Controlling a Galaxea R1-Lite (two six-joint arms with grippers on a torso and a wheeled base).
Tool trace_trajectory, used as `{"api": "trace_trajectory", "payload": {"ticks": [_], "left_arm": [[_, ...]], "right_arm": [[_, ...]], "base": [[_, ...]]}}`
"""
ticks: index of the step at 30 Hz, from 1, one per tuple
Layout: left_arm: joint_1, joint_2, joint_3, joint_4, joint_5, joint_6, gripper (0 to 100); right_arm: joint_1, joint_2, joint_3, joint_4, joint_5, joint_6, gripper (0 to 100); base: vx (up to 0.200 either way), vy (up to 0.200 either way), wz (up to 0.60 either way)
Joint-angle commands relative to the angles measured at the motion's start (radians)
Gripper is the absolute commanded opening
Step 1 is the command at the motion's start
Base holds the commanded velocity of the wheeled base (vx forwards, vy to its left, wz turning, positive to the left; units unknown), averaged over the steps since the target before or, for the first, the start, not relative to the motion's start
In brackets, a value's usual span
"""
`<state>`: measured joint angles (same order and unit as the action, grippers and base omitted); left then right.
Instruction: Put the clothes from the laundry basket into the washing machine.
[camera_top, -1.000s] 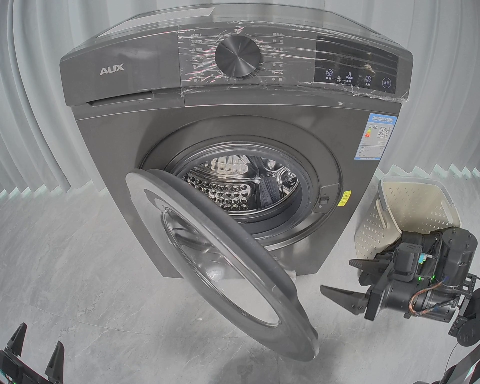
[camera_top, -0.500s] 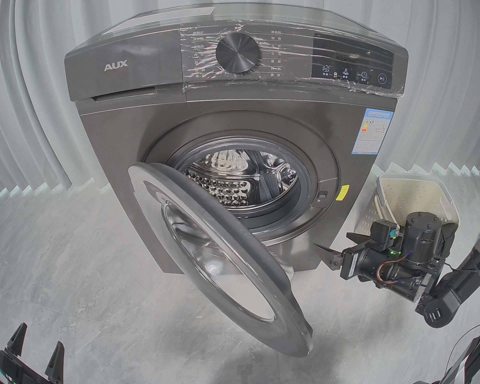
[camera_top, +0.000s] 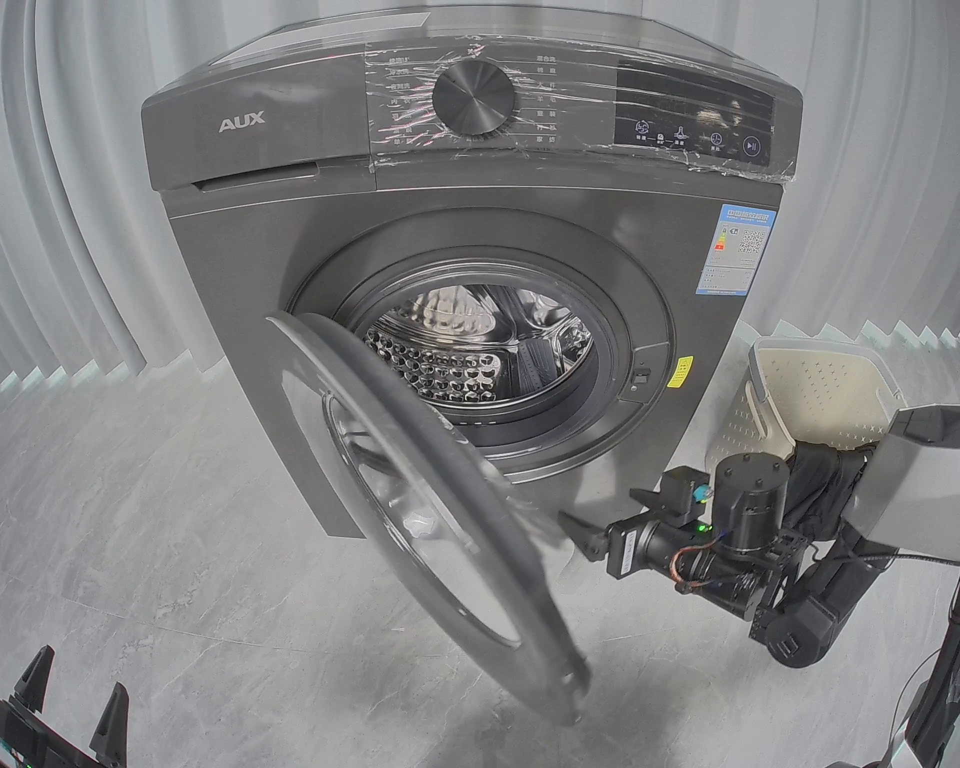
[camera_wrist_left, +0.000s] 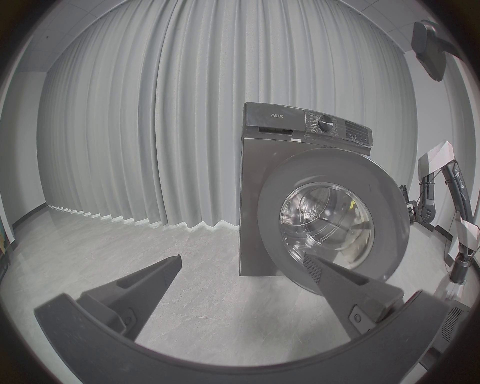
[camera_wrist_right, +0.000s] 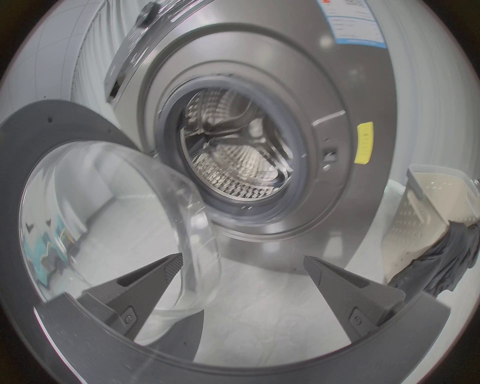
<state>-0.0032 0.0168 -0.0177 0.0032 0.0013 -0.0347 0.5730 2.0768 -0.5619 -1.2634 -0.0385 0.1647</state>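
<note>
The right gripper (camera_wrist_right: 241, 261) is wide open, holding nothing, near the round grey washer door (camera_wrist_right: 25, 150). The dark cloth (camera_top: 815, 478) hangs from the cream plastic laundry basket (camera_top: 770, 352) behind it.

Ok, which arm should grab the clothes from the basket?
Right, probably. The right gripper is open and close to the basket, where dark clothes hang over the rim. The left gripper is low to the left of the open door.

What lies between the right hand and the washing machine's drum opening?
Right wrist view: only bare floor and the machine's lower front lie between the right hand and the drum opening; the open door stands aside.
</note>
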Motion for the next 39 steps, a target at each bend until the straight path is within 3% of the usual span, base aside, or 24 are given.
{"api": "trace_trajectory", "payload": {"ticks": [1, 14, 22, 27, 33, 35, 39], "left_arm": [[0.000, -0.015, 0.016, 0.000, 0.000, -0.001, 100], [0.000, -0.015, 0.016, 0.000, 0.000, 0.001, 100], [0.000, -0.015, 0.016, 0.000, 0.000, 0.001, 100], [0.000, -0.015, 0.016, 0.000, 0.000, 0.001, 100], [0.000, -0.015, 0.016, 0.000, 0.000, 0.001, 100], [0.000, -0.015, 0.016, 0.000, 0.000, 0.001, 100], [0.000, -0.015, 0.016, 0.000, 0.000, 0.001, 100]], "right_arm": [[0.074, 0.006, 0.033, 0.002, 0.000, 0.001, 100], [0.051, -0.004, 0.019, -0.008, 0.002, 0.003, 100], [0.059, 0.002, -0.038, -0.027, 0.017, 0.001, 100], [0.070, 0.028, -0.075, -0.017, 0.051, 0.001, 100], [0.123, 0.155, -0.228, 0.010, 0.052, 0.001, 100], [0.128, 0.163, -0.239, 0.015, 0.052, 0.001, 100], [0.165, 0.243, -0.381, 0.076, 0.034, 0.001, 100]], "base": [[0.000, 0.000, 0.00], [0.000, 0.000, 0.00], [-0.200, 0.000, 0.00], [-0.160, 0.000, 0.00], [0.000, 0.000, 0.00], [0.000, 0.000, 0.00], [0.000, 0.000, 0.00]]}}
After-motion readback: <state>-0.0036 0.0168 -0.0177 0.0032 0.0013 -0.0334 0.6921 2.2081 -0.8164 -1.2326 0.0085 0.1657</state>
